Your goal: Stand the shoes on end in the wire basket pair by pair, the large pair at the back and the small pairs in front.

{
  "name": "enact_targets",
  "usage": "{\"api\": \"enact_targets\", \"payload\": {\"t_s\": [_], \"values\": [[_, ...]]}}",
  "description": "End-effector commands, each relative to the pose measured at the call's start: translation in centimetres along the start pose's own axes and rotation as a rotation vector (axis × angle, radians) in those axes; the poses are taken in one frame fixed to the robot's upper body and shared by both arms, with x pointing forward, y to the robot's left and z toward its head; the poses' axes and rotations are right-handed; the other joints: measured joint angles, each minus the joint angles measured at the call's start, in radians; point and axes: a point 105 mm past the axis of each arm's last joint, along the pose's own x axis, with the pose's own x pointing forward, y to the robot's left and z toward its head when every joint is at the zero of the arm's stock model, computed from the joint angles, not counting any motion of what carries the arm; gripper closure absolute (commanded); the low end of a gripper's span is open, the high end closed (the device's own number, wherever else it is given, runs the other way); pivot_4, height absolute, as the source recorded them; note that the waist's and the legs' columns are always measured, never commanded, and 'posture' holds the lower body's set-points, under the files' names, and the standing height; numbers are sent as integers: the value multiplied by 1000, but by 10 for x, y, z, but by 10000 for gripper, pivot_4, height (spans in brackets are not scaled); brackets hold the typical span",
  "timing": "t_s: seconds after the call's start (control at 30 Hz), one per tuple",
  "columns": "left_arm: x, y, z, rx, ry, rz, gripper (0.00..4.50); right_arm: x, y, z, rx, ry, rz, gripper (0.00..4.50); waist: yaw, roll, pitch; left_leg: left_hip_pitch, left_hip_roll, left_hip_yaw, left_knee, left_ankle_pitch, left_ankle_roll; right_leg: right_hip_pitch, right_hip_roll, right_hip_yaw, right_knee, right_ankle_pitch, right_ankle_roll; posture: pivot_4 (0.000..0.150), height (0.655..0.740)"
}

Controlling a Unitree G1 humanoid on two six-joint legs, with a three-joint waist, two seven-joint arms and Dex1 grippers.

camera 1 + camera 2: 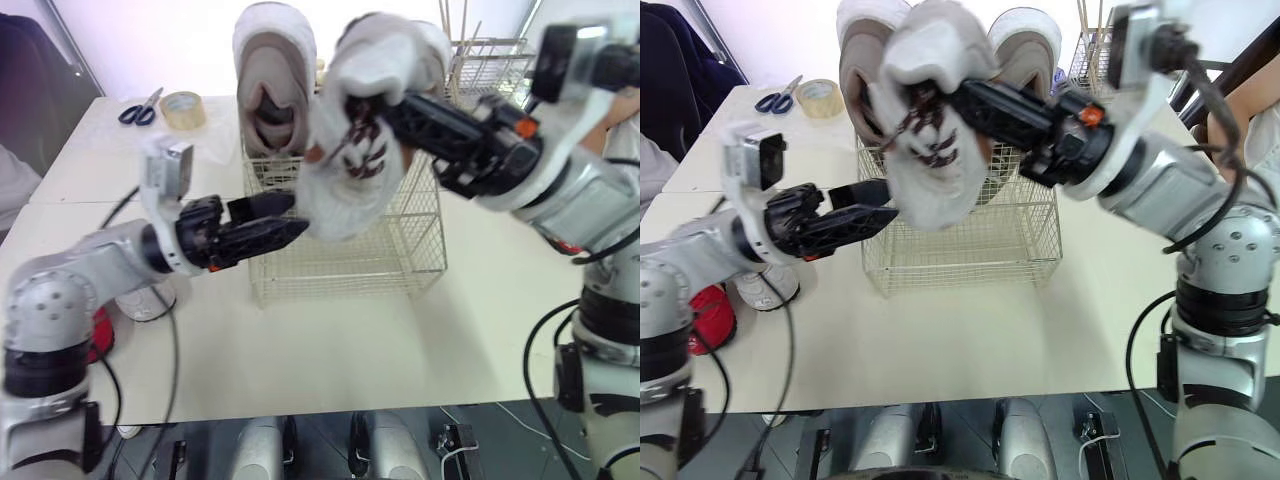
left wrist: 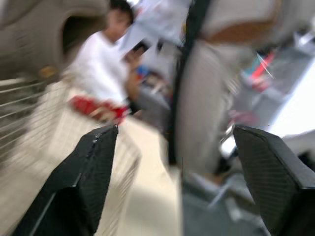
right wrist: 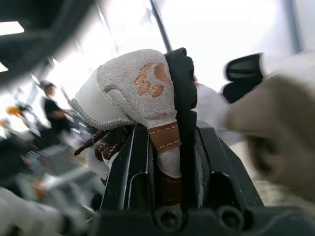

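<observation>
Right hand [image 1: 375,108] clamped on pale grey suede shoe [image 1: 345,195] with brown laces, above white wire basket [image 1: 400,255], left hand [image 1: 288,218] spread wide just beside shoe.

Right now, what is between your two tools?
The white shoe, gripped by the right tool, hangs between it and the open left tool, in both eye views.

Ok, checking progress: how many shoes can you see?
6: two large shoes standing in the basket, one shoe in the right gripper, one white and one red left of the basket, another red one right of it. More may be hidden.
</observation>
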Motion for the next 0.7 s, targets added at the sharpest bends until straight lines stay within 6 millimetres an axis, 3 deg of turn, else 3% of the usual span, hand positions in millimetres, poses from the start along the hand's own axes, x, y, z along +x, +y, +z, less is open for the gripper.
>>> {"api": "enact_targets", "payload": {"t_s": [0.03,0.23,0.43,0.7], "values": [[-14,-16,10,130,111,23,5204,-13,-6,22,-133,9,65,40006,0,0,0,0,0,0,0,0,0,0,0,0,0,0,0,1500,7400],[-23,-30,22,159,165,24,5204,-33,-41,19,-222,83,85,40006,-2,1,1,0,0,1,0,0,0,0,0,0,0,0,0,1500,7400],[-26,-37,14,114,182,25,5204,-46,-69,5,-304,120,85,40006,-8,1,1,0,0,1,0,0,0,-1,-1,0,0,0,0,1500,7400],[-19,-24,0,141,131,190,5204,-57,-90,-34,-246,186,77,40006,-22,2,2,0,0,1,0,0,-1,-1,-2,0,0,0,0,1500,7400]]}}
